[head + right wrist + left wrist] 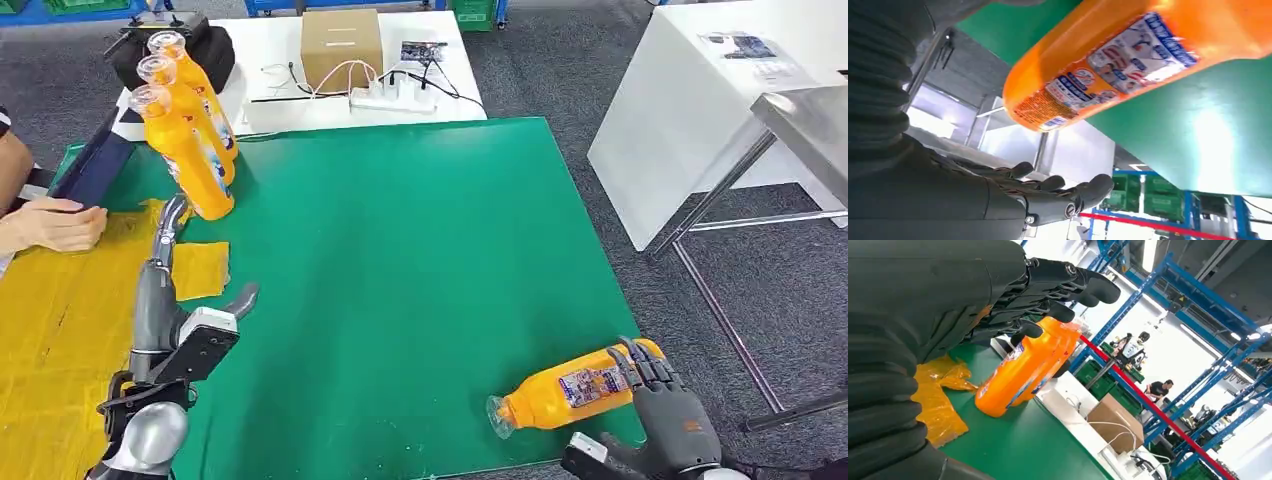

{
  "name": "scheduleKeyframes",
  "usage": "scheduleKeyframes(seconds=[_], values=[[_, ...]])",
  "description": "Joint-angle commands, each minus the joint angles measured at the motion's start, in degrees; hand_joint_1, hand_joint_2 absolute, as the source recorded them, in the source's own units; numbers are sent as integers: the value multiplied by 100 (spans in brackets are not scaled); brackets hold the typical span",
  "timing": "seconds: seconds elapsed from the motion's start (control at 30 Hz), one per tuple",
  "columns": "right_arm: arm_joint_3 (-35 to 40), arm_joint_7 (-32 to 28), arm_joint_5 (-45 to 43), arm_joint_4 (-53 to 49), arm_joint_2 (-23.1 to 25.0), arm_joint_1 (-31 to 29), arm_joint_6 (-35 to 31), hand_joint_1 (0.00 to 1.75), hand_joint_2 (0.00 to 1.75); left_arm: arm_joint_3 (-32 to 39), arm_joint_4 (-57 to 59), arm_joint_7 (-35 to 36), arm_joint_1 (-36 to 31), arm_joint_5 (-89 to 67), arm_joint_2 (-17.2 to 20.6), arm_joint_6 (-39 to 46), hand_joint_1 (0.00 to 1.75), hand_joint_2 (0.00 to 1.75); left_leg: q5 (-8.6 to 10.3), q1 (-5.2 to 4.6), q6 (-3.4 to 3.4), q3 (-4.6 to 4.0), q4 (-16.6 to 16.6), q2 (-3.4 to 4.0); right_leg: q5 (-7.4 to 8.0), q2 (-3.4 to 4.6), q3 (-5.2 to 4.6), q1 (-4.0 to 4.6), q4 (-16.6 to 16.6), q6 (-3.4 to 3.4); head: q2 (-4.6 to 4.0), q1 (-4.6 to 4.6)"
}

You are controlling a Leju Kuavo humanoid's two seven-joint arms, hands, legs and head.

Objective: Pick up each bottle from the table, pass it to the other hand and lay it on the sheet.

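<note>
A: Bottles?
B: Three upright orange plastic bottles [190, 140] in a row at far left of green table [400, 260], clear caps, printed labels, touching one another. Fourth bottle [570, 390] on its side near front right edge, cap toward the left, label up. Liquid level: cannot tell through opaque walls.

A: Sheet?
B: Yellow sheet [50, 320], crinkled and glossy, flat over front left of table. Separate yellow scrap [200, 268] just beside it, near base of nearest upright bottle.

A: Left hand?
B: Left hand [168, 240] extended forward above sheet edge, fingers straight and apart, thumb out to the side, nothing held. Fingertips near nearest upright bottle; in left wrist view dark fingers [1068, 285] just over bottle shoulder (contact not certain).

A: Right hand?
B: Right hand [660, 395] at base end of lying bottle, fingers stretched out above it. In right wrist view fingers [1058, 190] straight, apart from bottle body [1128, 65], a gap between. No grasp closed.

A: Remainder?
B: Behind green surface, white table [280, 60] with cardboard box [341, 45], white power strip [392, 98] with cables, black bag [195, 50]. Person's hand [55, 222] resting at left edge on sheet, beside dark blue flat item [95, 165]. Second white table [700, 90] and metal frame [740, 190] at right, on grey carpet.
</note>
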Motion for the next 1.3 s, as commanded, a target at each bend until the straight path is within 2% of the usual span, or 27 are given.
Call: scheduleKeyframes(seconds=[0.03, 0.17, 0.23, 0.27, 0.43, 0.63, 0.87, 0.97, 1.0, 1.03, 1.17, 1.2, 1.3], values=[[-411, -230, 91, 565, 665, -191, 177, 0, 175, 2, 37, 12, -42, 9, -111, -64, 0, 175, -4, 5, -1, 16, -5, -2, -3, -1, 21, 7, -9, -12, 0, 2], [-455, -533, 284, 903, 871, -442, 192, 0, 175, -83, -24, -37, -60, 94, -122, -139, 0, 175, -6, 8, -1, 24, -6, 1, -3, 2, 29, 10, -12, -15, 0, 2], [-400, -646, 353, 1156, 946, -616, 177, 0, 175, -134, -37, -55, -82, 134, -138, -173, 0, 175, -17, 8, -1, 54, -8, 4, -13, 6, 59, 11, -15, -25, 0, 2], [-342, -717, 427, 1329, 995, -742, 126, 0, 175, -189, -46, -65, -94, 136, -147, -181, 0, 175, -4, 9, -1, 23, -8, 2, 0, 3, 29, 11, -15, -14, 0, 2], [119, -820, 713, 2047, 1072, -1341, 13, 0, 175, -383, -37, -93, -198, 179, -177, -209, 0, 175, -9, 12, 0, 42, -9, 14, -1, 14, 46, 15, -21, -19, 0, 2], [119, -820, 713, 2047, 1072, -1341, 13, 0, 175, -383, -37, -93, -198, 179, -177, -209, 0, 175, -3, 8, -1, 25, -4, 6, -1, 4, 27, 10, -10, -14, 0, 2], [1050, -712, 1202, 2987, 1038, -2086, -95, 0, 175, -539, 53, -132, -321, 297, -231, -252, 0, 175, -11, 11, 2, 50, -5, 25, -2, 23, 52, 14, -15, -21, 0, 2], [1529, -574, 952, 3309, 716, -2242, 230, 2, 175, -565, 128, -187, -369, 419, -222, -219, 0, 175, -2, 11, 1, 28, -4, 24, 4, 16, 28, 12, -13, -11, 0, 2], [1654, -567, 772, 3377, 609, -2259, 300, 65, 175, -582, 170, -217, -400, 458, -223, -214, 0, 175, -5, 9, 2, 42, -5, 22, 0, 15, 41, 11, -13, -16, 0, 2], [1795, -563, 559, 3410, 469, -2258, 397, 175, 175, -595, 221, -244, -428, 500, -224, -204, 0, 175, -2, 7, 2, 35, -4, 18, 1, 13, 31, 8, -11, -12, 0, 2], [2093, -407, -86, 3291, 3, -2105, 645, 175, 175, -677, 281, -339, -411, 604, -199, -159, 0, 175, -6, 6, 3, 57, 0, 3, -7, 3, 40, 8, -9, -15, 0, 4], [2150, -339, -215, 3160, -101, -2004, 664, 175, 175, -690, 242, -351, -354, 609, -200, -139, 0, 175, -12, 4, 2, 61, 1, 12, -6, 11, 11, 5, -7, -13, 0, 2], [2293, -122, -419, 2811, -283, -1702, 568, 175, 175, -745, 59, -366, -139, 603, -201, -83, 0, 175, -23, 4, 9, 94, -7, -19, -27, -18, 40, 6, -21, -22, 0, 2]])
